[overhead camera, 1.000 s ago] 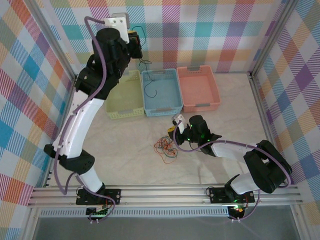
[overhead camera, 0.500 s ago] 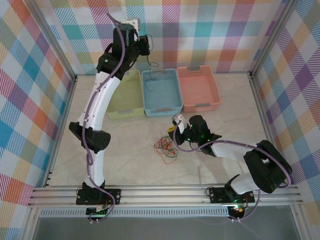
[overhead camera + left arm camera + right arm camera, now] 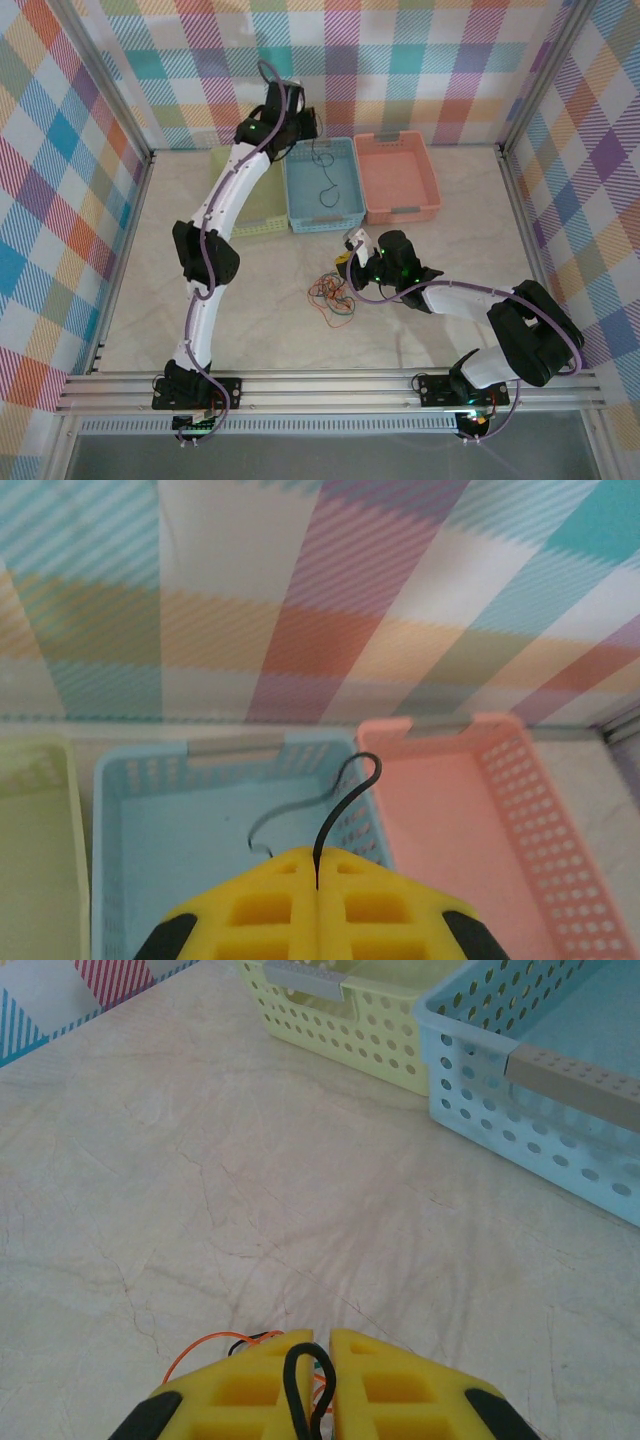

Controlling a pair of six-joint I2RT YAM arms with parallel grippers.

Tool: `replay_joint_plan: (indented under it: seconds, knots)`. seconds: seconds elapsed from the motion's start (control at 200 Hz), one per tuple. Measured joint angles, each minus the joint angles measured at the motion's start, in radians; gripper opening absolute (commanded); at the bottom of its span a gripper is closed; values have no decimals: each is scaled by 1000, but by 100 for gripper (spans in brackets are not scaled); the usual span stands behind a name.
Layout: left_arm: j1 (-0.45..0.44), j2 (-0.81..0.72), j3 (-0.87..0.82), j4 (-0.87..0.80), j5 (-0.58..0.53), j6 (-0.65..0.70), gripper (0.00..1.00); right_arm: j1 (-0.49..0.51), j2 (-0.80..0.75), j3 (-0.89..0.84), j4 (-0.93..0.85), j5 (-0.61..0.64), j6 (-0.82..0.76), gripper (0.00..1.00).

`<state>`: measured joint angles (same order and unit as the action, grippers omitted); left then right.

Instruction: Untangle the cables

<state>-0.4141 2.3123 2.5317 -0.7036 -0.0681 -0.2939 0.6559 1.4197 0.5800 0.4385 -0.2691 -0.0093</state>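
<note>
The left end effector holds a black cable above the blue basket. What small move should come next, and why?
Probably open the left end effector so the black cable drops: it is pinched there and hangs over the blue basket.

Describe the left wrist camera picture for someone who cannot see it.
The left gripper is shut on a thin black cable that curls upward above a blue basket. A green basket sits to the left and a pink basket to the right, with a checked wall behind.
</note>
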Motion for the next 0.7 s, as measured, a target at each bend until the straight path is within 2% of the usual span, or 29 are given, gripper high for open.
replay_joint_plan:
  seconds: [0.27, 0.7]
  knots:
    - [1, 6, -165, -2, 35, -13, 0, 0, 3, 0, 0, -1, 0, 14]
    - [3, 9, -171, -47, 95, -29, 0, 0, 6, 9, -8, -4, 0, 14]
